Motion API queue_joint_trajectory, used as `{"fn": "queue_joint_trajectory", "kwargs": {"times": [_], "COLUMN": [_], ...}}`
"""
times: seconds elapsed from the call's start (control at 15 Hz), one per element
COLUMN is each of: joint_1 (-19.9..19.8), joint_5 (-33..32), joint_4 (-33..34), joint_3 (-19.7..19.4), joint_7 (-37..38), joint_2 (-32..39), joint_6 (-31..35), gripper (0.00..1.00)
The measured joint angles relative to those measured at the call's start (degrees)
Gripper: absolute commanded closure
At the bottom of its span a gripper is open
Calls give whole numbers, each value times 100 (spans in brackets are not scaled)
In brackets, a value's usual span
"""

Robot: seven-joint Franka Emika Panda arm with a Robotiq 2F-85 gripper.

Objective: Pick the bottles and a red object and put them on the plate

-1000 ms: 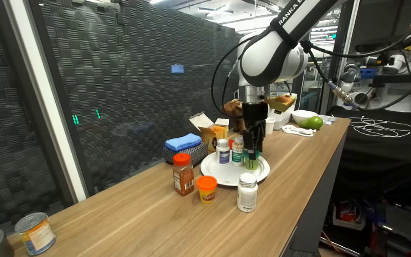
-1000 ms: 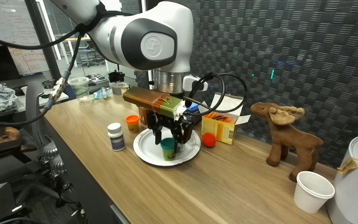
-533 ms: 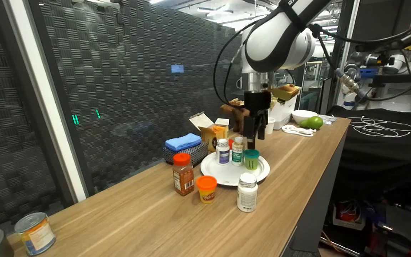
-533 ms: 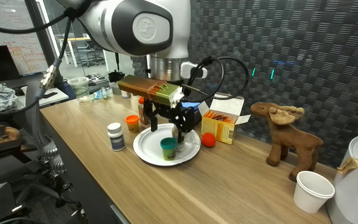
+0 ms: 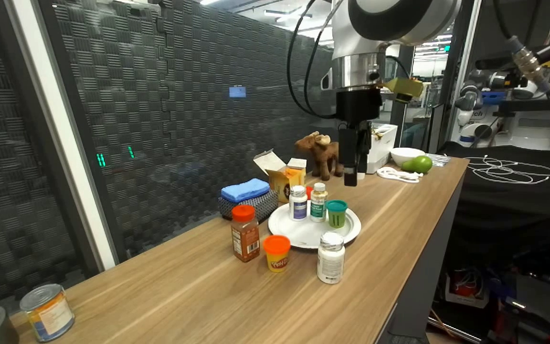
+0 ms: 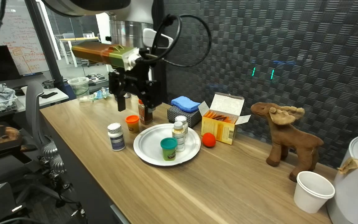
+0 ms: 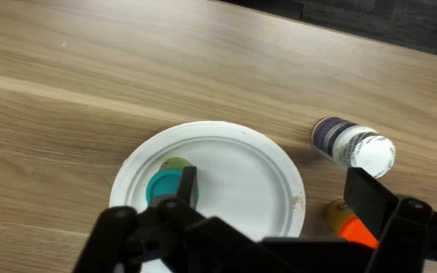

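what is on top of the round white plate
A squat teal-lidded green tub, a green-labelled bottle and a purple-labelled white bottle; the plate under them is mostly bare.

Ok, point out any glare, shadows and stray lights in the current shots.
Wrist view: pale sheen on the table, a soft shadow beside the bottle, its cap almost washed out, gripper fingers nearly black; both exterior views: green glowing marks on the dark wall.

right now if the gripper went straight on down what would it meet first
Probably the plate, near its rim; the gripper points down, but depth is unclear: perhaps the table beside it.
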Motion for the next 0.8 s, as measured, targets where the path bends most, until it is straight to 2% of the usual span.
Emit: {"fn": "queue_joint_trajectory", "kwargs": {"times": [0.33, 0.8], "joint_1": [423, 758], "joint_5": [0, -18], "joint_4": [-462, -996], "joint_3": [243, 433], "joint_7": [-12, -365], "joint_2": [-185, -57], "joint_6": [-29, 506], "gripper": [0, 0]}}
